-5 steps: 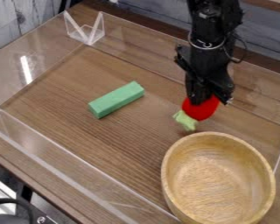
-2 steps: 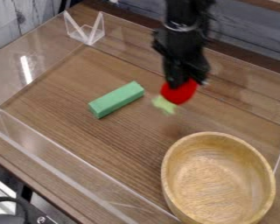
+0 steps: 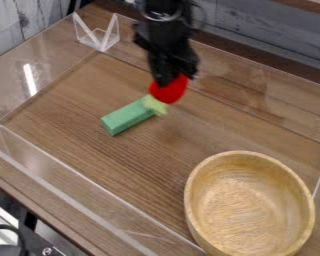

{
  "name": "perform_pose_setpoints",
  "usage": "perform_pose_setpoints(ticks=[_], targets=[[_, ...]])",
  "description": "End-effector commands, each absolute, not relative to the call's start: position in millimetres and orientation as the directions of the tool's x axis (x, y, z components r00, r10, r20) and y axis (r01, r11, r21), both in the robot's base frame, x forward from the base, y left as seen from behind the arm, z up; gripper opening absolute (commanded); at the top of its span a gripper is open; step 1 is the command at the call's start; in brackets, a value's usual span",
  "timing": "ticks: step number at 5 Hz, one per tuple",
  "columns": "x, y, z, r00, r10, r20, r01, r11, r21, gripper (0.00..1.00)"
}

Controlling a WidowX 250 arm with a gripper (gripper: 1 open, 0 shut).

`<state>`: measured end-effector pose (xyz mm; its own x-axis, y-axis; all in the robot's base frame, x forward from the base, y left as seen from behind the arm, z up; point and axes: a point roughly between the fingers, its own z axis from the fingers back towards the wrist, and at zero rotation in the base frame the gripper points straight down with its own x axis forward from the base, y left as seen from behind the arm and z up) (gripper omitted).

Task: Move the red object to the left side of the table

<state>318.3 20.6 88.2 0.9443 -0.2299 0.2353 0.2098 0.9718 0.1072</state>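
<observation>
Camera: end effector (image 3: 168, 84) pinching red object (image 3: 167, 92), pale green stub down, just beside the green block (image 3: 132, 117) in view. Wooden bowl (image 3: 250, 205) well apart on counter (image 3: 103, 160).

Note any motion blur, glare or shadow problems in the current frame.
Camera view: the red object and the dark hand look smeared, likely motion blur, with the pale green stub fuzzy too; the wooden bowl and green block keep cleaner edges; a soft pale sheen lies on the tabletop.
</observation>
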Motion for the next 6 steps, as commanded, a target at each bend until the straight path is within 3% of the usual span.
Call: perform_pose_setpoints(ticks=[1,2,4,6], targets=[[327,-20,85.4,0.925,-0.276,0.261,0.255,0.961,0.11,0.0],[329,-49,74.7,0.916,-0.309,0.258,0.291,0.951,0.108,0.0],[328,29,99.4,0.938,-0.166,0.303,0.135,0.983,0.121,0.0],[334,-35,82.4,0.926,-0.233,0.298,0.208,0.972,0.114,0.0]])
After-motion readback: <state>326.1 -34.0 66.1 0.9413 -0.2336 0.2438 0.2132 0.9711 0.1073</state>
